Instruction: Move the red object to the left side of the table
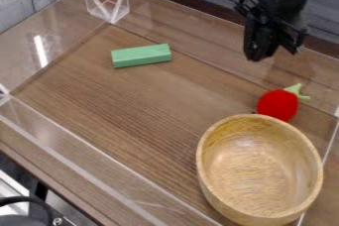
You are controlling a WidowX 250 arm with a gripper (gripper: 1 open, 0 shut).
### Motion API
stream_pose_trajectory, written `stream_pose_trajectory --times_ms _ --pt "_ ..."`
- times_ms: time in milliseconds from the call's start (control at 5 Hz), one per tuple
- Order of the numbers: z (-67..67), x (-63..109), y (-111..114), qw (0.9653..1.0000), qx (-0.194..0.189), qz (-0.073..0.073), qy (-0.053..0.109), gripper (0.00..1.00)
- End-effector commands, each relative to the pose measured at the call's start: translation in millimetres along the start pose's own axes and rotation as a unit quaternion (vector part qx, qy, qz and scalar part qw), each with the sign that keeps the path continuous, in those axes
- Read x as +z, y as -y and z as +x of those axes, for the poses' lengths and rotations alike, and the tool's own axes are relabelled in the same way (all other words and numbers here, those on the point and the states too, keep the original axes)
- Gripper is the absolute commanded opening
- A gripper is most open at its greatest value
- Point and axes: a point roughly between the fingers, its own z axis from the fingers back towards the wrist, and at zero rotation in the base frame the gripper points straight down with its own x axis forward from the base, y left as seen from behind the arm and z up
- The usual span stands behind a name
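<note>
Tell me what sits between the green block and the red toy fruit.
Nothing: in the camera view, only bare wood-grain tabletop lies between the green block and the red toy fruit.

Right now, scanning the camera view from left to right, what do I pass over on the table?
Clear acrylic stand at the far left corner → green block → gripper, hanging above the table with nothing in its fingers → red object, lying free beside the wooden bowl's far rim.

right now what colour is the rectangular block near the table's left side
Green, a flat green rectangular block on the brown wood-grain tabletop; the only camera view shows it clearly.
</note>
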Motion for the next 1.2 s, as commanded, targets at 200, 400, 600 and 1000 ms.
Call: stream_pose_trajectory --times_ms 200,400,600,1000 --pt "8.8 -7.0 17.1 0.9948 -0.094 -0.024 0.031 1.00" --pt "9.9 -17.0 23.4 0.9876 -0.148 -0.034 0.040 1.00" --pt "9.9 -27.8 28.7 0.9824 -0.177 -0.039 0.044 1.00" --pt "12.0 -43.8 36.0 0.9748 -0.214 -0.045 0.046 0.00"
